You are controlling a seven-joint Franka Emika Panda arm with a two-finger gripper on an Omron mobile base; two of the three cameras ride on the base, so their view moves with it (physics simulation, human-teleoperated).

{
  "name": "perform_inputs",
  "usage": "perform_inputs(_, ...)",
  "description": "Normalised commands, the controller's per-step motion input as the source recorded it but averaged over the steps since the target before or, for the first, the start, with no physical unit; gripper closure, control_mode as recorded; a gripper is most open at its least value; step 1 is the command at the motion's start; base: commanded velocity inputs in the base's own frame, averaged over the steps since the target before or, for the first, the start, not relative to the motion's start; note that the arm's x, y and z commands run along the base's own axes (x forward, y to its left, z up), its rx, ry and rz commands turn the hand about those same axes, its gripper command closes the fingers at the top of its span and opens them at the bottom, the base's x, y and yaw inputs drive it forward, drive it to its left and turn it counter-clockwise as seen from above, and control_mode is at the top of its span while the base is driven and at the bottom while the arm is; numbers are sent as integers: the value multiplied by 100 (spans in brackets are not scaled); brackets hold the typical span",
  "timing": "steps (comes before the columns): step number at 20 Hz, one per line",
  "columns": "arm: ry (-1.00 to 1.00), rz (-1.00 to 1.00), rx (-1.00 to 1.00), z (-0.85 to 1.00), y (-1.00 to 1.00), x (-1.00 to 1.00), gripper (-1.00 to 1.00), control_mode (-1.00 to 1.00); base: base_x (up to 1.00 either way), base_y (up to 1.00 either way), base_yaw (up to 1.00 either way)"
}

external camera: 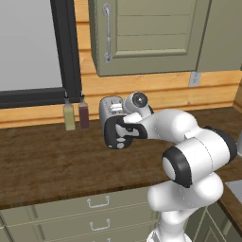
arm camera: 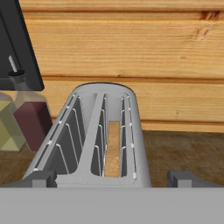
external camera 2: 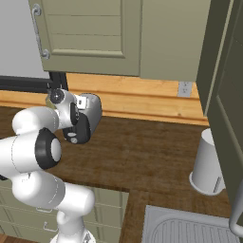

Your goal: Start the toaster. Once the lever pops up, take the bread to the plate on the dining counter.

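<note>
Dark wood-grain worktop (external camera: 47,160) runs under a pale plank wall. Over it the claw (arm camera: 111,178) hangs spread wide, one dark tip either side of the toaster (arm camera: 94,140), touching nothing. That rounded shiny silver shell has two wire-ribbed slots; the thin tan bread (arm camera: 113,148) stands in the right one. Two slim bottles (external camera: 76,116) stand just left; bare worktop lies open in front and to the right.

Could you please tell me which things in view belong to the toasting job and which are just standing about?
Job: toaster; bread in its right slot; open pincer.
Standing about: two condiment bottles; white canister; wall outlet; sink.
</note>
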Motion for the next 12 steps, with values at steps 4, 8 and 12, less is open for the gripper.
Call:
perform_inputs(4,0,0,0,0,0,0,-100,-100,0,0,0)
perform_inputs(8,0,0,0,0,0,0,-100,-100,0,0,0)
perform_inputs(12,0,0,0,0,0,0,-100,-100,0,0,0)
